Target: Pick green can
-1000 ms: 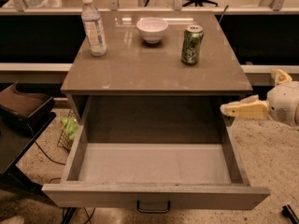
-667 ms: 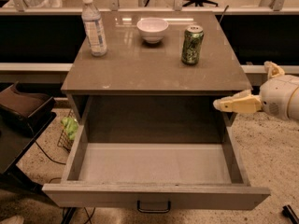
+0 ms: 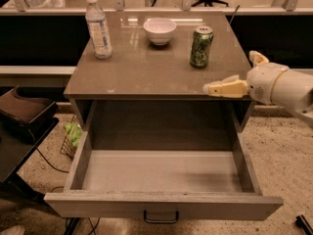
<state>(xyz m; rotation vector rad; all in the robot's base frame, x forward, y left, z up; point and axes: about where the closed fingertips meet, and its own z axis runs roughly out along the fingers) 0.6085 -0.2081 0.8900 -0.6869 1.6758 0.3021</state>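
The green can stands upright on the right side of the brown cabinet top. It is mottled green with a silver top. My gripper is at the cabinet's front right corner, in front of and slightly right of the can, and well apart from it. It is open and empty. One pale finger points left over the top's front edge. The other finger sits higher, to the right.
A clear water bottle stands at the back left of the top and a white bowl at the back middle. The open drawer juts out below. A dark chair is to the left.
My gripper has moved left and upward, from beside the cabinet's right side to its front right corner, closer to the can. The can, bottle and bowl have not moved.
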